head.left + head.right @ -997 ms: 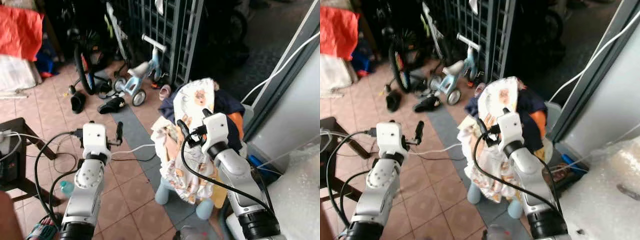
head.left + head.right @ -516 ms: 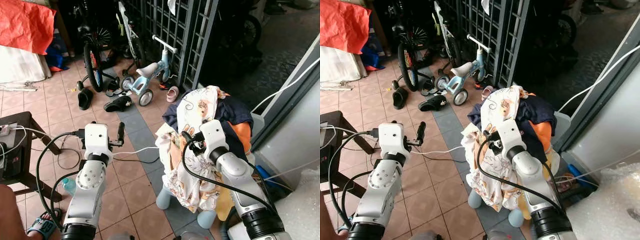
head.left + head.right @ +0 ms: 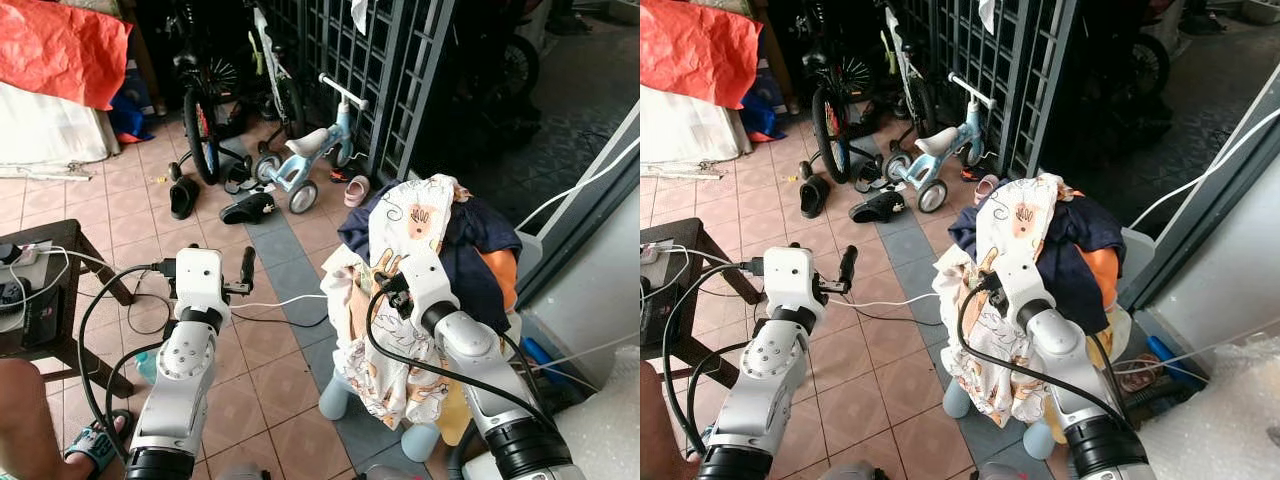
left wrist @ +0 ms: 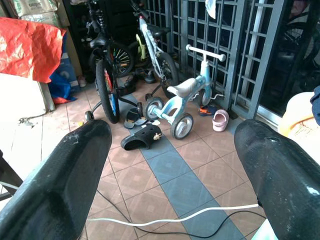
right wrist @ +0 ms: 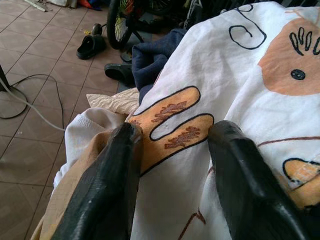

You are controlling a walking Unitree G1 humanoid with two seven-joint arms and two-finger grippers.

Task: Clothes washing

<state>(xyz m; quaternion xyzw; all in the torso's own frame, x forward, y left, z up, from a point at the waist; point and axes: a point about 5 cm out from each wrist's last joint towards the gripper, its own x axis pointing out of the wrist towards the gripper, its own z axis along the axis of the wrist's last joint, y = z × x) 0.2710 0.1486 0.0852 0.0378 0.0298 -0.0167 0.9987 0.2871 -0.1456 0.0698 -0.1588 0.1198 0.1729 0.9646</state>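
Blue balance bike [image 3: 310, 165] by dark grille [image 3: 400, 70] — black sandals [image 3: 183, 197] on tiled floor [image 3: 120, 200].

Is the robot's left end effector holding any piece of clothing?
No, the left end effector is open over bare floor tiles, with nothing between its fingers.

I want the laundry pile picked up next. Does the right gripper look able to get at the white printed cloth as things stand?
Probably yes. The right gripper is open, its fingers lying against the white printed cloth atop the pile, with nothing between them. The left gripper is off to the side, over the floor.
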